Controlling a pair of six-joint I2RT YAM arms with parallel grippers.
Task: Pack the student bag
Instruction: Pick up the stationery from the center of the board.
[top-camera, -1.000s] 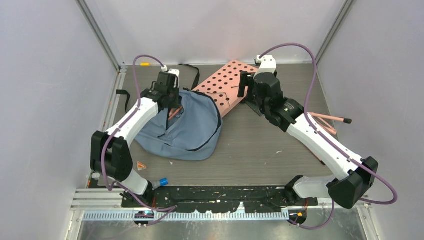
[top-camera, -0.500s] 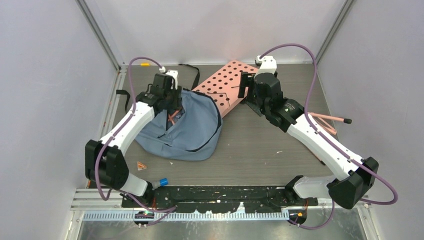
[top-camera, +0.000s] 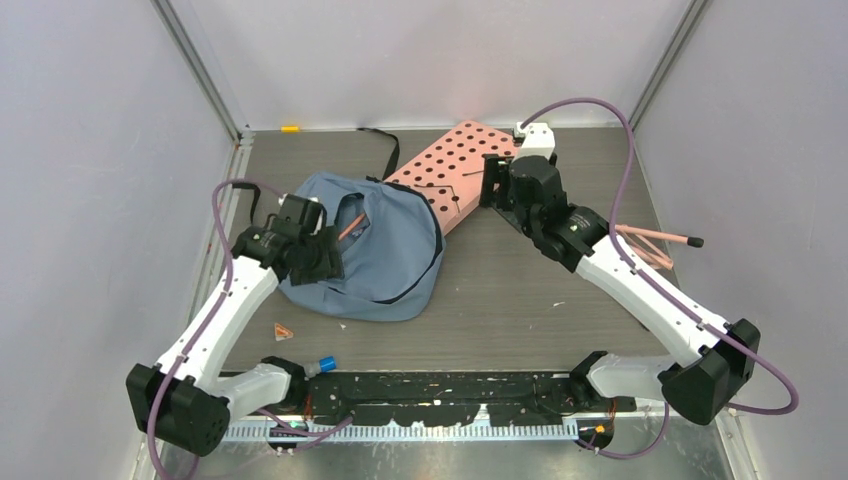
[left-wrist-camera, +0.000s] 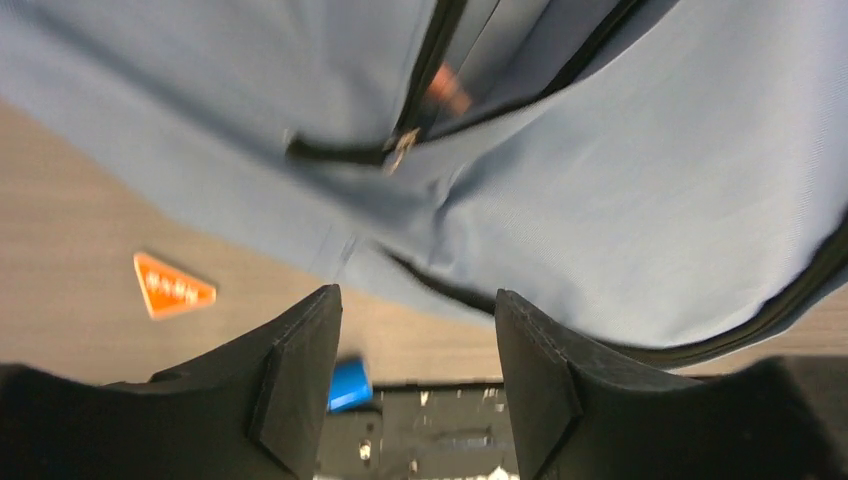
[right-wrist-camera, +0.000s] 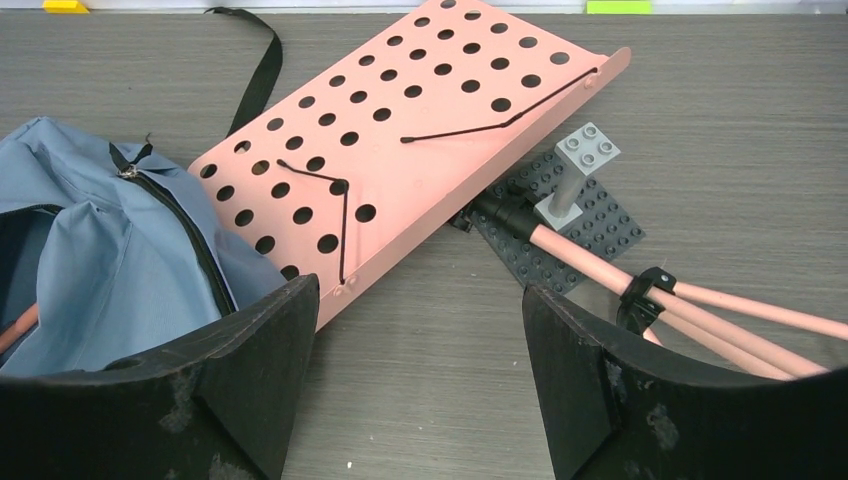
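Blue student bag (left-wrist-camera: 620, 200) lies on the surface (top-camera: 520, 300) just past the left fingers (left-wrist-camera: 300, 370), which are spread wide and hold nothing. Right fingers (right-wrist-camera: 250, 380) are spread too, with the pink board (right-wrist-camera: 440, 175) in front of them.

Encl.: pale lilac walls (top-camera: 430, 50) on 3 sides; alu corner posts (top-camera: 195, 65) at rear; grey wood-grain tabletop (top-camera: 520, 300); even light

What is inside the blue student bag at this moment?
Through the open zipper of the student bag, a pink rod-like end shows. Fabric covers the rest of the interior, so any other contents are hidden.
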